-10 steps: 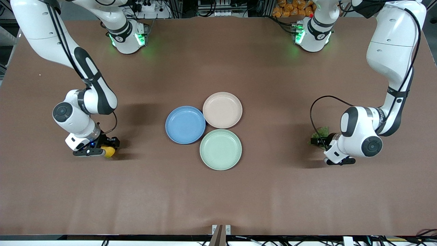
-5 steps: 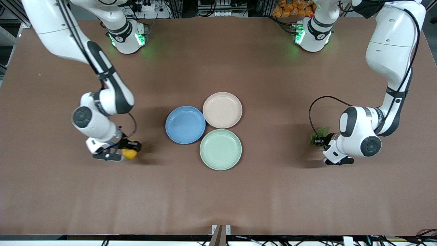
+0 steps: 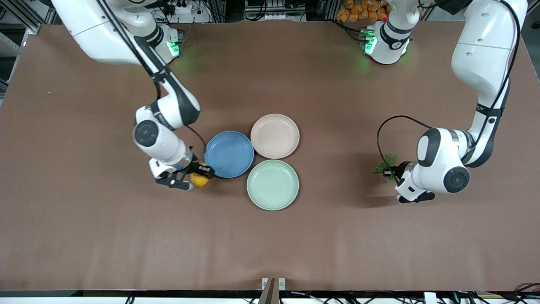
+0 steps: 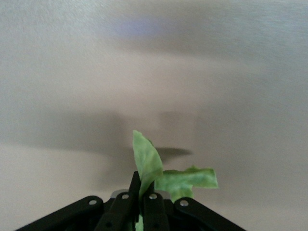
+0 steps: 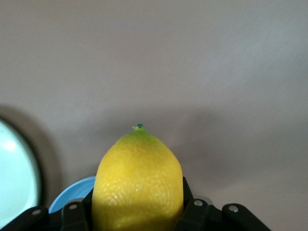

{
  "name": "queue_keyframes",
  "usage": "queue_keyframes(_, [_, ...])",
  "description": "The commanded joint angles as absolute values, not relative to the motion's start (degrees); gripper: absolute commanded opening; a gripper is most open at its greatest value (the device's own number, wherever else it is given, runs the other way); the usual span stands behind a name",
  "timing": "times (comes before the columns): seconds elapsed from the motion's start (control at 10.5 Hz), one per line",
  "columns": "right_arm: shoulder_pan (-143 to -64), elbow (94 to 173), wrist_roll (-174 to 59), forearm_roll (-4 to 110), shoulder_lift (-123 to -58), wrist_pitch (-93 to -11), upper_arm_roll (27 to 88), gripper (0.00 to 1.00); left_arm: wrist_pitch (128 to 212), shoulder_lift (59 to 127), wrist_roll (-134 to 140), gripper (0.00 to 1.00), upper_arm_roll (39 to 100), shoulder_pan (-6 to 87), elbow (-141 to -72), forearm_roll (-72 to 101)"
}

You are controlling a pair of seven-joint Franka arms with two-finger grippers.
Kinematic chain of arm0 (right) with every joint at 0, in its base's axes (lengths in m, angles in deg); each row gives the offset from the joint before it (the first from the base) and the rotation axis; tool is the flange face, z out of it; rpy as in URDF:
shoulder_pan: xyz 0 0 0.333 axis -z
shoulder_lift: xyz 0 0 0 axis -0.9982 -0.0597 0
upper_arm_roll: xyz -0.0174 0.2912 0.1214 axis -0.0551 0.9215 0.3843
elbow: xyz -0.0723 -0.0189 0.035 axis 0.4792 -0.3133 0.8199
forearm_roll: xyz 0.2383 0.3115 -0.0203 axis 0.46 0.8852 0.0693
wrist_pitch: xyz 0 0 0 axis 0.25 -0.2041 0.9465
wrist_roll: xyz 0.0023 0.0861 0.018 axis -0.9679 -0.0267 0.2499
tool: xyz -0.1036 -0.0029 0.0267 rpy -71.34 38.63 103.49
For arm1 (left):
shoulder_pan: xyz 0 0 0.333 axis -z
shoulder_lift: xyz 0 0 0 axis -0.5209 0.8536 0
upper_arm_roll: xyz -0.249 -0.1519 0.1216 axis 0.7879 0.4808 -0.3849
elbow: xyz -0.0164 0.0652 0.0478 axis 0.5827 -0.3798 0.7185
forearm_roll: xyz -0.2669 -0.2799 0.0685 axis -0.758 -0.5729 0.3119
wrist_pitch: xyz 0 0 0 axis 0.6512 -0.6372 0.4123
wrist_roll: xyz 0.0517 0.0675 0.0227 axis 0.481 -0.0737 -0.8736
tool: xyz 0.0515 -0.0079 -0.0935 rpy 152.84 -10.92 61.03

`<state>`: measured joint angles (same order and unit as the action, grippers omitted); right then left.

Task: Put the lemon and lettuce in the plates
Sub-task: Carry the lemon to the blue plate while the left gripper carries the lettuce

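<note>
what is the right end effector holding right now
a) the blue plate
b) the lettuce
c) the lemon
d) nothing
c: the right end effector is shut on the lemon beside the rim of the blue plate, and the right wrist view shows the yellow fruit clamped between its fingers.

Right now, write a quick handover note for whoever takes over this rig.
Right gripper: shut on the lemon, up in the air at the blue plate's rim toward the right arm's end.
Left gripper: shut on the lettuce, over bare table toward the left arm's end.
Done: both items picked up.
Left: the blue plate and the beige-pink plate hold nothing yet; set one item in each.
</note>
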<state>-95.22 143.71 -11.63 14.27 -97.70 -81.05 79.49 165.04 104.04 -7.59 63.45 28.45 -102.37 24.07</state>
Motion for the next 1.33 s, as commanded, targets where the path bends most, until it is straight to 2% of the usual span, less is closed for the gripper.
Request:
queue_keyframes(0.0, [-95.5, 144.5, -2.3, 9.3, -97.5, -80.7, 83.5, 0.00, 157.2, 102.3, -16.0, 0.00, 67.6, 28.7, -99.1, 23.2])
queue_keyframes(0.38, [-97.1, 147.4, 2.7, 4.7, -100.1, -84.1, 84.8, 0.00, 154.5, 100.5, -26.3, 0.00, 77.2, 29.0, -97.8, 21.1])
queue_keyframes(0.57, [-97.7, 147.4, 3.8, 2.7, -102.2, -86.1, 84.8, 0.00, 154.7, 102.1, -32.1, 0.00, 79.1, 31.6, -97.7, 19.0])
queue_keyframes(0.67, [-97.7, 147.4, 4.5, 0.9, -102.4, -86.3, 84.8, 0.31, 155.2, 102.3, -33.4, 0.00, 79.1, 33.5, -97.7, 16.5])
queue_keyframes(0.76, [-97.4, 147.5, 5.9, 0.7, -101.9, -85.8, 84.8, 0.99, 156.1, 103.0, -34.6, 0.00, 79.1, 35.2, -97.7, 14.6])
queue_keyframes(1.05, [-95.7, 147.4, 5.1, 0.7, -97.8, -84.1, 84.9, 1.00, 163.4, 106.5, -39.8, 0.00, 79.0, 40.7, -97.7, 14.2])
queue_keyframes(1.24, [-93.2, 147.0, 0.2, 1.3, -92.0, -76.9, 85.0, 1.00, 168.8, 108.9, -42.7, 0.00, 78.5, 43.9, -97.6, 14.3])
